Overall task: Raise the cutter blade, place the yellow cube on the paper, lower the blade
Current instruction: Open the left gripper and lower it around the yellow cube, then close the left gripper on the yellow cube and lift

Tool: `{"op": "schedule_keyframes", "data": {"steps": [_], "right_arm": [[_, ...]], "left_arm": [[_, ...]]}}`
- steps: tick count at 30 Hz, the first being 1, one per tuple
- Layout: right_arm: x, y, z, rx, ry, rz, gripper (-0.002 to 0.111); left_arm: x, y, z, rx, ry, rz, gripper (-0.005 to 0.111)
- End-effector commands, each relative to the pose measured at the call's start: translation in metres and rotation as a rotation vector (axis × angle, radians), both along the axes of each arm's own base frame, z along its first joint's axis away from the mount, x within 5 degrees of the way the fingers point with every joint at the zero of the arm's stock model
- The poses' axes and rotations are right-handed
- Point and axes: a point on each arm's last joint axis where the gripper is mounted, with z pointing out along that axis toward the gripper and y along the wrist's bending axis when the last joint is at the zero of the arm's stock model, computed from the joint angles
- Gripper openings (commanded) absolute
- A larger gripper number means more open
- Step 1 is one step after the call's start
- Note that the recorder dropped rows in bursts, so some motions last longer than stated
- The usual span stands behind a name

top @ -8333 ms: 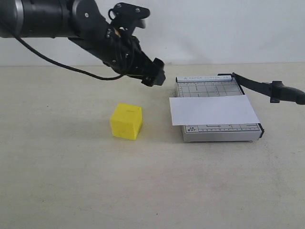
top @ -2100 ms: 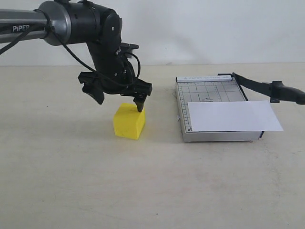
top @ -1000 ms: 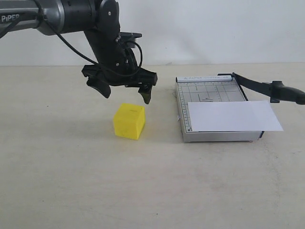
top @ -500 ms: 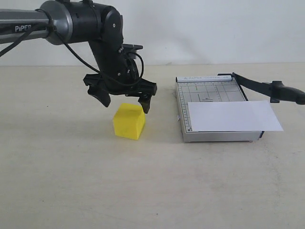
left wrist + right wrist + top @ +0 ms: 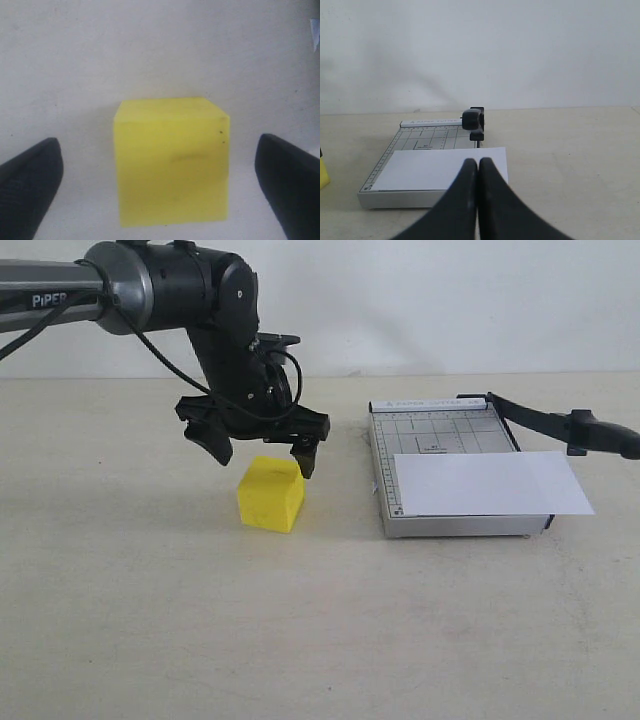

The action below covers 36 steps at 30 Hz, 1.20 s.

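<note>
The yellow cube (image 5: 270, 496) rests on the table left of the grey cutter base (image 5: 440, 435). My left gripper (image 5: 262, 457) hangs open just over the cube, one fingertip on each side and neither touching. The left wrist view shows the cube (image 5: 172, 160) between the two black fingers (image 5: 30, 185), with a gap on each side. The white paper (image 5: 488, 484) lies on the base and overhangs its right edge. The cutter blade (image 5: 560, 426) stands lifted off the board, handle out to the right. My right gripper (image 5: 478, 163) is shut on nothing, facing the paper (image 5: 440, 169) and the blade handle (image 5: 473, 120).
The bare beige tabletop (image 5: 300, 630) stretches in front of the cube and the cutter. A white wall (image 5: 450, 300) closes the back. The left arm's black body (image 5: 170, 285) reaches in from the upper left. A sliver of the cube (image 5: 322, 172) shows at the right wrist view's edge.
Over the last second my open left gripper stayed almost still just over the cube. Earlier, the paper shifted right on the base. The blade has not moved.
</note>
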Motion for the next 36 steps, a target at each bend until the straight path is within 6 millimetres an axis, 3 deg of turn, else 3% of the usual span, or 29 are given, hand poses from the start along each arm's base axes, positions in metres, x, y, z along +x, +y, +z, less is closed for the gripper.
{"op": "schedule_keyframes", "data": {"steps": [1,11,32,36], "right_arm": [[0.0,0.0,0.001,-0.002,-0.014,-0.001,0.0],[0.0,0.0,0.001,-0.002,-0.014,-0.001,0.0],[0.0,0.0,0.001,-0.002,-0.014,-0.001,0.0],[0.0,0.0,0.001,-0.002,-0.014,-0.001,0.0]], "left_arm": [[-0.003,-0.001,0.002,-0.011,0.028,0.003,0.098],[-0.007,0.0,-0.015,0.035,0.12,0.0,0.098],[-0.005,-0.005,-0.015,-0.02,0.094,-0.019,0.098],[-0.004,-0.005,-0.015,-0.022,0.09,-0.019,0.088]]}}
